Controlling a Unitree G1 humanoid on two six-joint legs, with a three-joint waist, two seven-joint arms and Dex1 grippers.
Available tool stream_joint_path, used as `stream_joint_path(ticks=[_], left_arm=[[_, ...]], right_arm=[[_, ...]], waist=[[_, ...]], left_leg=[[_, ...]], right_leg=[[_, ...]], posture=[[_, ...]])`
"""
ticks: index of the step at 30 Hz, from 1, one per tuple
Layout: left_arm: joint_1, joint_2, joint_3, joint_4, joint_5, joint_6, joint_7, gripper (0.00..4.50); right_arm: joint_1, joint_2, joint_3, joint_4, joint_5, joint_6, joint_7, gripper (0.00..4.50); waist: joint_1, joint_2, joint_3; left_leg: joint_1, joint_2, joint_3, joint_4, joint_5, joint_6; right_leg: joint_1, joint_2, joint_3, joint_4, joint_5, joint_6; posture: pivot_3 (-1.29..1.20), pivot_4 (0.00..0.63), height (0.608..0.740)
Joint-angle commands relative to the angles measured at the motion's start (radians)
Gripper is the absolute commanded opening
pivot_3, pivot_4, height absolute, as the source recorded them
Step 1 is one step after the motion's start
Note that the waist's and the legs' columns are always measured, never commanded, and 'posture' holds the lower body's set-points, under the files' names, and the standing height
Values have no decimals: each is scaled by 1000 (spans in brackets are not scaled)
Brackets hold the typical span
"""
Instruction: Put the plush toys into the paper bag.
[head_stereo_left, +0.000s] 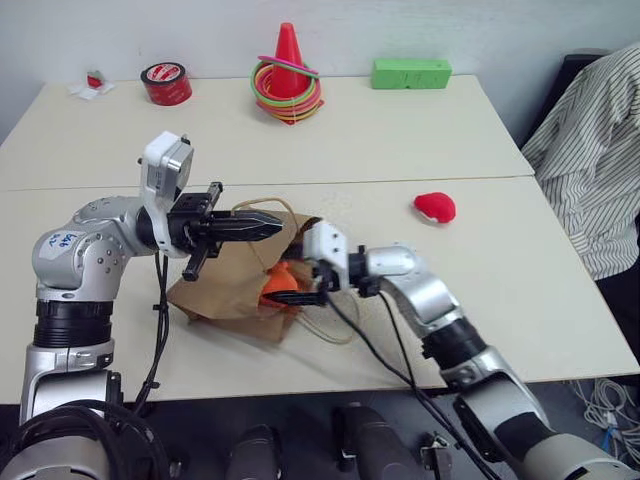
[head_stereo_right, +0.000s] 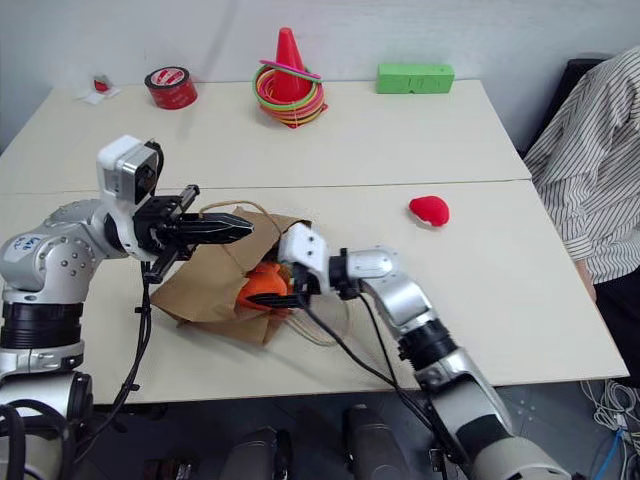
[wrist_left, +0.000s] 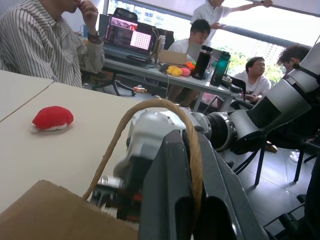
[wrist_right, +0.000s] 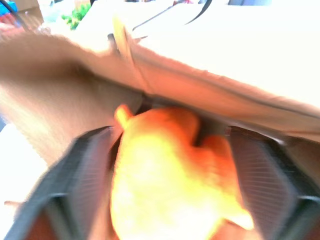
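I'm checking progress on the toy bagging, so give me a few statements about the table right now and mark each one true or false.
1. The left gripper is shut on the paper bag's handle. True.
2. The orange plush toy sits at the bag's mouth between the right gripper's open fingers. True.
3. The red plush toy is already in the bag. False: it lies on the table.
4. The bag stands upright. False: it lies slumped on its side.

Open-plan office or lab: pale tables (head_stereo_left: 400, 140), seated people at a desk with laptop (wrist_left: 131, 36), large windows behind.
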Motion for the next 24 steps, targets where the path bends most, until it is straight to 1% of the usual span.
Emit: stream_joint_path(ticks=[1,4,7,8,9,10,12,14,17,19,21,24], left_arm=[[7,10,30,-42,-20,-21,8,0],[11,7,32,-45,-9,-45,14,0],[8,5,44,-51,-13,-55,30,0],[8,12,53,-51,-16,-50,41,0],[7,17,62,-50,-18,-47,49,0],[7,22,73,-47,-14,-54,60,0],[12,31,89,-43,-8,-65,73,0],[16,39,99,-31,-4,-73,78,0],[23,57,90,-24,-32,-8,69,0],[18,45,85,-21,-24,-9,84,0],[11,32,82,-15,-16,-17,98,0],[3,25,77,-10,-13,-23,105,0]], right_arm=[[100,-93,-113,-182,144,32,73,4482],[234,-190,-234,-285,211,45,56,4482],[408,-284,-373,-333,200,-15,25,4482],[506,-294,-470,-345,196,-32,-30,4482],[585,-304,-540,-354,186,-44,-75,4482],[662,-313,-598,-349,153,-96,-104,4482],[758,-319,-656,-345,112,-144,-152,4482],[804,-307,-693,-343,86,-155,-225,4482],[736,-298,-671,-335,50,-97,-348,4482],[628,-317,-611,-299,8,-56,-386,4482],[486,-347,-538,-219,-39,24,-399,4482],[231,-367,-444,-1,-114,115,-426,4482]], waist=[[2,0,0],[11,0,0],[24,0,0],[26,0,0],[28,0,0],[33,0,0],[40,0,0],[29,0,0],[8,0,0],[-5,0,0],[-9,0,1],[-7,0,1]], left_leg=[[0,0,0,0,0,0],[0,0,0,0,0,0],[0,-1,1,0,0,1],[0,-1,1,-1,0,1],[0,-1,1,-1,0,1],[1,-1,1,-2,0,1],[2,-1,1,-2,0,1],[3,-1,4,-2,0,1],[9,-1,6,-2,0,1],[14,-1,7,-3,1,0],[21,-1,7,-4,1,-1],[20,0,7,-5,2,-3]], right_leg=[[0,0,0,0,0,0],[0,0,0,-5,0,0],[1,0,1,-6,0,0],[1,0,1,-6,0,0],[1,0,1,-6,0,0],[1,1,1,-7,0,0],[2,1,2,-7,0,0],[2,2,4,-6,0,1],[6,2,8,-4,1,1],[9,3,9,-4,2,1],[16,5,10,-4,1,1],[16,7,11,-5,1,0]], posture=[[0,150,740],[0,150,740],[0,150,740],[0,150,740],[0,150,740],[0,150,740],[0,150,740],[0,150,740],[0,150,740],[0,150,740],[0,150,740],[0,150,740]])
